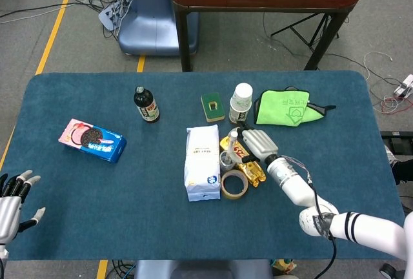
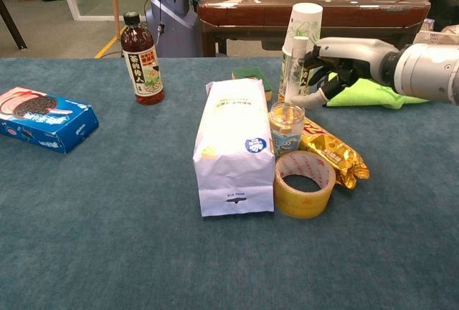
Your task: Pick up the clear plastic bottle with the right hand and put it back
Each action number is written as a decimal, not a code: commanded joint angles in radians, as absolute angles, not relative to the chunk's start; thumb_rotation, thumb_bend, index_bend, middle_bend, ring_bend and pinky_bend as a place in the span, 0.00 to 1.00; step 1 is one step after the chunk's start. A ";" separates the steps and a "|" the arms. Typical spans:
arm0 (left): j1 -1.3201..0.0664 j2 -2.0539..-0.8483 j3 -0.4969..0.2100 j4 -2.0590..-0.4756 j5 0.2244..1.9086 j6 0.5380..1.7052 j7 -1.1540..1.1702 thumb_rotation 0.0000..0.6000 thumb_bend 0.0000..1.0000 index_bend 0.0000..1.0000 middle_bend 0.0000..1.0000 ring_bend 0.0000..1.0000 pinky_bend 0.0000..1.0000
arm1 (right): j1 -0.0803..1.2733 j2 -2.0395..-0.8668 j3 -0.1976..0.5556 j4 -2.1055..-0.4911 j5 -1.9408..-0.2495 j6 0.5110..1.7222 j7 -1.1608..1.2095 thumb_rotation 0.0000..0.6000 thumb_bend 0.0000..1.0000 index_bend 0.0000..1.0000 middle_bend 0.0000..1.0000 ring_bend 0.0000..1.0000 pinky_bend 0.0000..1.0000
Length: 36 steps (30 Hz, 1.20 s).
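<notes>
The clear plastic bottle (image 2: pixel 286 128) is short, with a blue label and a separate clear tube upright at its open mouth. It stands upright between the white paper bag (image 2: pixel 233 145) and the gold snack packet (image 2: pixel 333 151); in the head view the bottle (image 1: pixel 228 154) is at the table's middle. My right hand (image 2: pixel 334 67) reaches in from the right at tube height. Its fingers (image 2: pixel 310 57) curve toward the tube top and the thumb lies lower, by the tube's base. I cannot see a firm grip. My left hand (image 1: pixel 14 199) hangs spread at the front left edge, holding nothing.
A yellow tape roll (image 2: pixel 304 184) lies in front of the bottle. Behind it stand a white paper cup (image 2: pixel 303 37) and a green sponge (image 2: pixel 252 74), with a green cloth (image 2: pixel 367 92) behind my right hand. A dark tea bottle (image 2: pixel 142 59) and a cookie box (image 2: pixel 41 118) are at the left.
</notes>
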State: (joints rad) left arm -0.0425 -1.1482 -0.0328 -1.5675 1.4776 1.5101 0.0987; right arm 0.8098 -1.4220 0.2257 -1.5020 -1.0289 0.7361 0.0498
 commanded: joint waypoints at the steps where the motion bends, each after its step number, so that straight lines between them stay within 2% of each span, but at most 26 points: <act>1: -0.043 -1.148 -0.033 -1.568 1.478 1.511 0.099 1.00 0.27 0.21 0.12 0.11 0.00 | 0.809 -1.426 0.227 -1.500 -1.031 0.742 0.051 1.00 0.45 0.51 0.29 0.06 0.15; 18: -0.039 -1.142 -0.035 -1.572 1.473 1.515 0.100 1.00 0.27 0.21 0.12 0.11 0.00 | 0.765 -1.440 0.230 -1.504 -1.159 0.834 0.142 1.00 0.58 0.59 0.36 0.14 0.15; 24: -0.035 -1.135 -0.035 -1.576 1.477 1.523 0.094 1.00 0.27 0.21 0.12 0.11 0.00 | 0.718 -1.362 0.231 -1.587 -1.258 0.905 0.216 1.00 0.59 0.61 0.37 0.16 0.15; 36: -0.045 -1.141 -0.036 -1.577 1.494 1.520 0.092 1.00 0.27 0.21 0.12 0.11 0.00 | 0.598 -1.113 0.229 -1.773 -1.332 1.005 0.368 1.00 0.59 0.61 0.37 0.18 0.15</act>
